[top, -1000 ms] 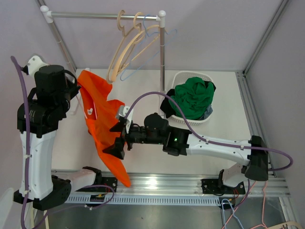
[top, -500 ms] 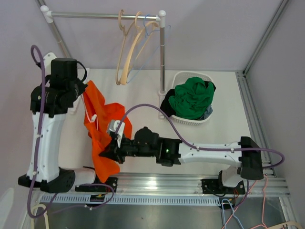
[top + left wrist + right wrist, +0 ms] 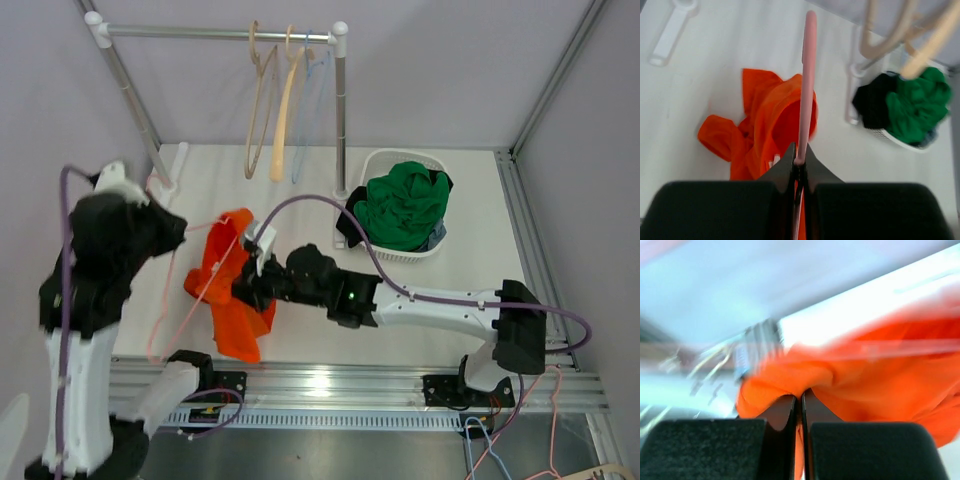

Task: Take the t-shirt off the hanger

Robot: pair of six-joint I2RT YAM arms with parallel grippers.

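The orange shirt [image 3: 232,300] hangs from the right gripper above the table [image 3: 450,270], left of centre in the top view, with the pink hanger [image 3: 809,70] crossing it. The left gripper [image 3: 800,156] pinches the hanger. The right gripper [image 3: 801,399] is pressed together on a fold of shirt. A basket [image 3: 372,160] sits right of centre.

t-shirt [image 3: 232,300] — orange, bunched | hanger [image 3: 808,75] — thin, pink, tilted across t-shirt

T-shirt [image 3: 235,320] left of basket [image 3: 383,154] (rack [image 3: 215,33] behind both).
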